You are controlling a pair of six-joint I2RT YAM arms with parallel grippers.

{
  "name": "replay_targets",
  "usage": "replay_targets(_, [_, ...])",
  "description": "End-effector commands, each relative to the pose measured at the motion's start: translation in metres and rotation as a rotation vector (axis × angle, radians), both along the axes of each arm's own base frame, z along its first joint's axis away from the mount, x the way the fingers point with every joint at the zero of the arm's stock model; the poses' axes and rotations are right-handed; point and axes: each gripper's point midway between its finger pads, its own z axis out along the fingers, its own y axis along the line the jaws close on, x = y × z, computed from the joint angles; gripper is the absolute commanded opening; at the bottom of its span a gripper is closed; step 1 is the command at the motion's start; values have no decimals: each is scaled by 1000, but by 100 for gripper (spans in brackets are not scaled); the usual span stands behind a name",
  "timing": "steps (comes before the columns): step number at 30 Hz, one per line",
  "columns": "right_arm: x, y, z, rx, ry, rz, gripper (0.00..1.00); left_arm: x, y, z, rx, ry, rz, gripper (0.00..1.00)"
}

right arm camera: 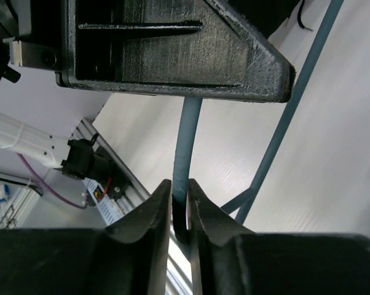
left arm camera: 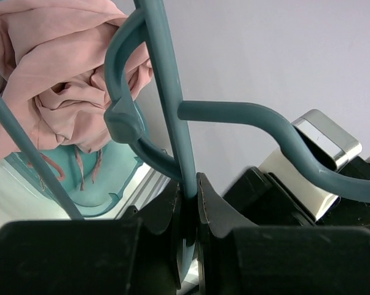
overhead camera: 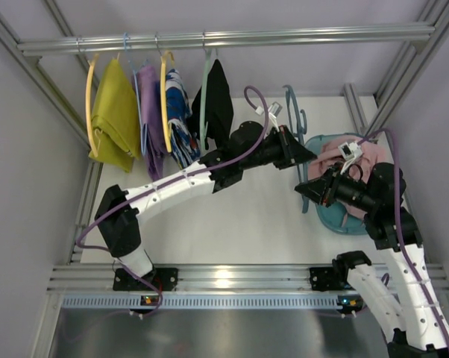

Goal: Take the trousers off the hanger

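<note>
The pale pink trousers [overhead camera: 353,158] lie bunched in the teal tub [overhead camera: 342,218] at the right. They also show in the left wrist view [left arm camera: 56,80], inside the tub [left arm camera: 105,181]. The teal hanger [overhead camera: 292,104] is held just left of the tub, hook pointing away. My left gripper [overhead camera: 299,154] is shut on one of its thin bars [left arm camera: 166,80], pinched between the fingers [left arm camera: 212,209]. My right gripper [overhead camera: 308,191] is shut on another bar of the hanger [right arm camera: 188,135], near the left gripper's fingers and slightly lower. Whether the hanger still touches the trousers is unclear.
A metal rail [overhead camera: 232,37] at the back carries yellow hangers [overhead camera: 92,97], a yellow-green garment [overhead camera: 114,115], a purple garment [overhead camera: 150,123], a patterned blue one [overhead camera: 181,115], and a black garment [overhead camera: 218,104] on a pale green hanger [overhead camera: 206,82]. Aluminium frame bars [overhead camera: 224,277] edge the table.
</note>
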Motion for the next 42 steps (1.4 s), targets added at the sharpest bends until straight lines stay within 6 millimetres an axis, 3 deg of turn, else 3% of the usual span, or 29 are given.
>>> replay_targets(1, [3,2,13,8,-66,2,13,-2,-2,37,-82,-64,-4,0])
replay_targets(3, [2,2,21,13,-93,1,0,-2,1,35,-67,-71,4,0])
replay_targets(4, [1,2,25,19,-100,-3,0,-3,2,31,-56,-68,5,5])
replay_targets(7, [0,0,38,40,-117,-24,0,-5,11,30,-32,-94,12,33])
replay_targets(8, [-1,0,42,45,-119,-30,0,-5,15,30,-26,-104,15,54])
replay_targets(9, [-1,-1,45,49,-119,-37,0,-8,20,35,-23,-130,14,59])
replay_targets(12, [-3,0,51,74,-110,-37,0,-11,31,32,3,-163,18,73])
replay_targets(14, [-3,0,59,88,-114,-44,0,-14,41,35,5,-193,21,77])
replay_targets(19, [-3,0,66,83,-85,-48,0,-21,66,45,39,-329,10,98])
replay_targets(21, [1,-3,73,66,-72,-71,0,-31,79,54,48,-431,-14,99])
replay_targets(22, [7,-4,63,37,-16,-75,0,-35,82,57,51,-471,-26,99])
replay_targets(23, [9,-6,74,33,-26,-84,0,-44,89,68,35,-524,-49,99])
replay_targets(25, [19,-8,72,16,23,-97,0,-47,98,74,66,-641,-57,99])
replay_targets(28, [32,-13,89,30,30,-110,0,-55,114,88,87,-757,-60,99])
replay_targets(31, [48,-22,101,72,60,-120,0,-63,128,92,110,-786,-79,98])
replay_targets(34, [73,-51,112,116,85,-200,0,-64,140,98,119,-800,-75,98])
replay_targets(42, [93,-75,148,132,40,-232,0,-61,165,110,123,-800,-38,99])
